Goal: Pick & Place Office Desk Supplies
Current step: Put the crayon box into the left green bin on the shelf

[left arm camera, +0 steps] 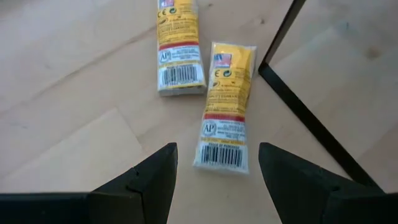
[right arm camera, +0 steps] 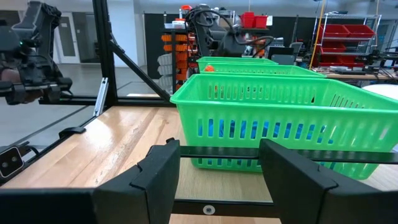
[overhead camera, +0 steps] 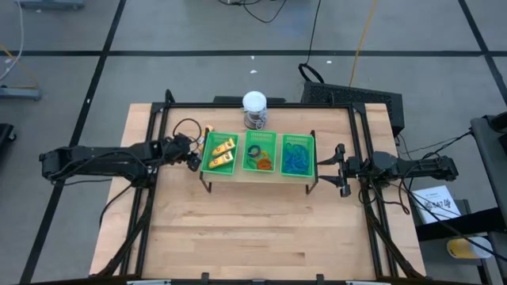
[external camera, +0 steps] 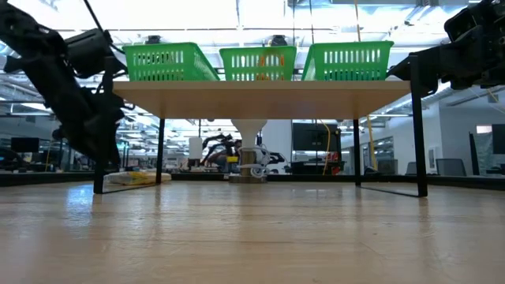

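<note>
1. Looking down in the high view, three green baskets (overhead camera: pixel 258 136) stood in a row on a raised shelf (overhead camera: pixel 257 176) over the table (overhead camera: pixel 261 237). The first held yellow packets (overhead camera: pixel 223 152), the middle one rings (overhead camera: pixel 257 157), the last blue loops (overhead camera: pixel 297 156), so much of the sorting looked done. A jar (overhead camera: pixel 254 108) stood just behind the baskets. The left gripper (overhead camera: pixel 192 152) hung beside the packet basket's outer end; the right gripper (overhead camera: pixel 338 169) waited near the loop basket's outer end.

2. From the low view, the baskets (external camera: pixel 258 61) sat on the shelf (external camera: pixel 260 98), and under it, near the left arm (external camera: pixel 75 95), something yellowish (external camera: pixel 134 178) lay on the table (too small to name from there).

3. Through the left wrist view, two yellow packets, one (left arm camera: pixel 225 106) nearer and one (left arm camera: pixel 176 46) beyond it, lay flat on the wood beside a shelf leg (left arm camera: pixel 314 121). The left gripper (left arm camera: pixel 217 177) hovered over the nearer packet's end with its fingers (left arm camera: pixel 149 180) spread and nothing between them. These two, I judged, were what remained to be picked up.

4. In the right wrist view, the right gripper (right arm camera: pixel 219 168) faced the side of the loop basket (right arm camera: pixel 280 118), its fingers (right arm camera: pixel 158 171) apart and empty; blue showed through the slats.
</note>
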